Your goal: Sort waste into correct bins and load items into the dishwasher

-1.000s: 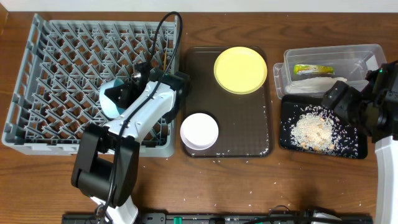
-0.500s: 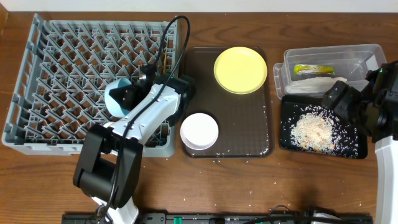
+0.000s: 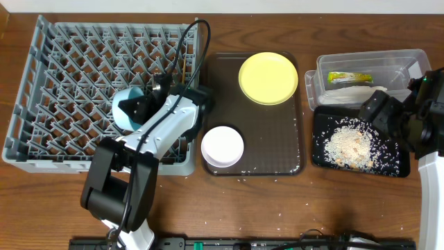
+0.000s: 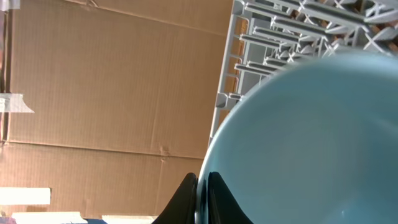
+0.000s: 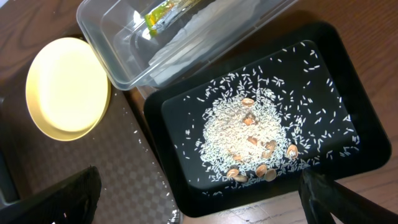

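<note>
My left gripper is shut on the rim of the light blue bowl and holds it tilted over the near right part of the grey dish rack. In the left wrist view the fingers pinch the bowl's edge. The yellow plate and the white bowl sit on the brown tray. My right gripper is open and empty, above the black tray with rice crumbs. The clear tub holds the wrapper and the napkin.
The dark brown serving tray lies between the rack and the bins. Loose rice grains are scattered on it and on the wooden table near its front edge. A black cable loops from the left arm over the rack's right edge.
My left gripper with the blue bowl has barely moved over the rack. The right arm has not moved.
</note>
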